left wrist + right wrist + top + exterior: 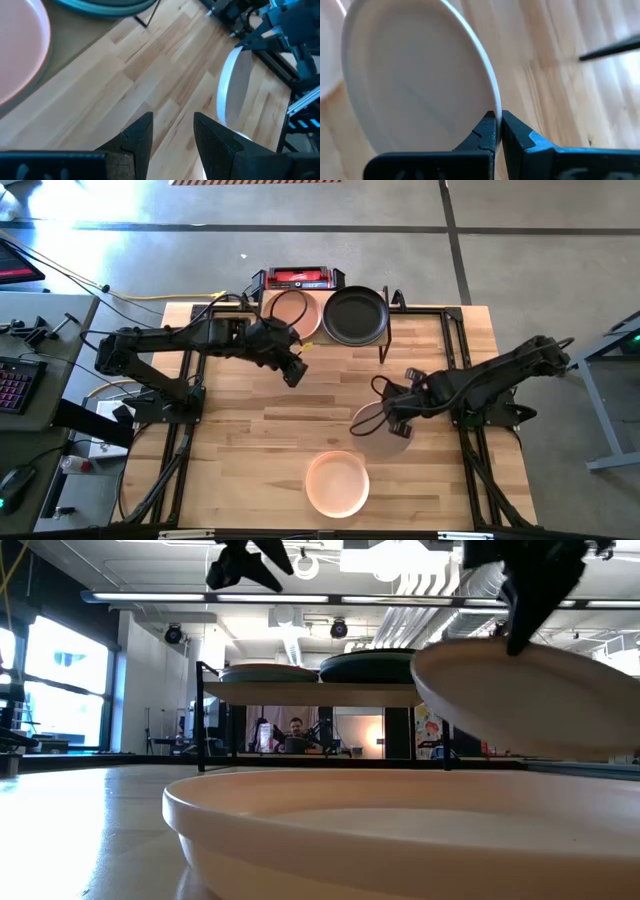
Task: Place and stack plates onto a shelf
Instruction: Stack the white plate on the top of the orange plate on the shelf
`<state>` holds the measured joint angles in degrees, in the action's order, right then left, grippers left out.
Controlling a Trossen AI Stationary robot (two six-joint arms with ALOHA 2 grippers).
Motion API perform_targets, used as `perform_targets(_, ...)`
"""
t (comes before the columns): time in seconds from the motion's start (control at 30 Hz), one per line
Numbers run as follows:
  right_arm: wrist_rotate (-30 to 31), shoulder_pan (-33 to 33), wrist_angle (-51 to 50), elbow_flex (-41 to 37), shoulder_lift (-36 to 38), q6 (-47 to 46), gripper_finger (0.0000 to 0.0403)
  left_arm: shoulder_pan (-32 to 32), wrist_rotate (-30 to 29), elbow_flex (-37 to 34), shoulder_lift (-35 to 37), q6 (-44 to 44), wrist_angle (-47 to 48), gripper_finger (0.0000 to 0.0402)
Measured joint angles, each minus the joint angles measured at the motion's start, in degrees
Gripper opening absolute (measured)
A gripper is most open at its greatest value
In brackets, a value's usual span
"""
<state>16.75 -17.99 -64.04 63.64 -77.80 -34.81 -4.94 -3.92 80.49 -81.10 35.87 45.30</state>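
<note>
The shelf (310, 693) stands at the table's far edge, with a peach-pink plate (290, 315) and a black plate (355, 315) side by side on its top. Another peach-pink plate (337, 483) rests flat on the table near the front edge. My right gripper (398, 416) is shut on a pale cream plate (415, 85) above the table's right middle. My left gripper (293, 370) hangs open and empty in the air just in front of the shelf, its fingers (140, 137) apart over bare wood. My right gripper pinches the cream plate's rim (494, 107) between its two fingertips. The fingers come from above, slanting down. The plate (530, 695) hangs tilted below them, lifted clear of the table.
A red-and-black device (300, 277) sits beyond the shelf at the far edge. Black frame rails run along the table's left and right sides (470, 350). Bare wood lies between the shelf and the near plate. A person sits in the room far behind the shelf (295, 730).
</note>
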Motion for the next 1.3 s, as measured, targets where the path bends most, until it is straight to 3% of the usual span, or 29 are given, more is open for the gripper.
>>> perform_targets(0.53,9.87,5.92,-4.14,16.39,0.00,1.86,0.0000,-0.34,-1.67,-0.04,0.00,-3.09,-4.93,0.0131)
perform_targets(1.0,9.82,10.23,-4.34,17.72,0.00,1.86,0.0000,-0.34,-1.73,-0.04,0.00,-6.09,-6.68,0.0131)
perform_targets(1.3,9.60,13.28,-4.28,17.72,0.00,0.09,0.0000,-0.34,-3.20,-0.04,0.00,-0.34,-6.69,0.0131)
